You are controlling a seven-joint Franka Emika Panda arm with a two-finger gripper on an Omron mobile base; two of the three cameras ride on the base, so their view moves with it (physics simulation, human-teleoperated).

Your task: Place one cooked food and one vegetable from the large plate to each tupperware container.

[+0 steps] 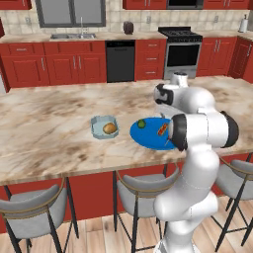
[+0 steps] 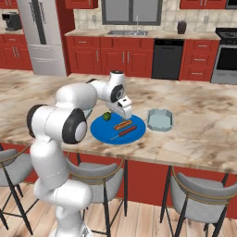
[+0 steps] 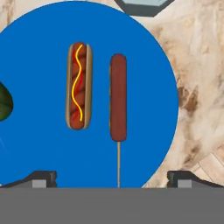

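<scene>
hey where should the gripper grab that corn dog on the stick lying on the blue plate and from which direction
Probably from straight above, closing across the middle of the brown sausage-shaped corn dog rather than its thin wooden stick. It lies flat on the round bright blue plate, parallel to the hot dog in a bun with a gap between them. The open gripper already straddles the stick's line, fingers either side.

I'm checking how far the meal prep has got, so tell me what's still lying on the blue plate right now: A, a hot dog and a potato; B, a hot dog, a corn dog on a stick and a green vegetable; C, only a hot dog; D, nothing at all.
B: the large plate carries a hot dog, a corn dog on a stick and a green vegetable at its edge.
</scene>
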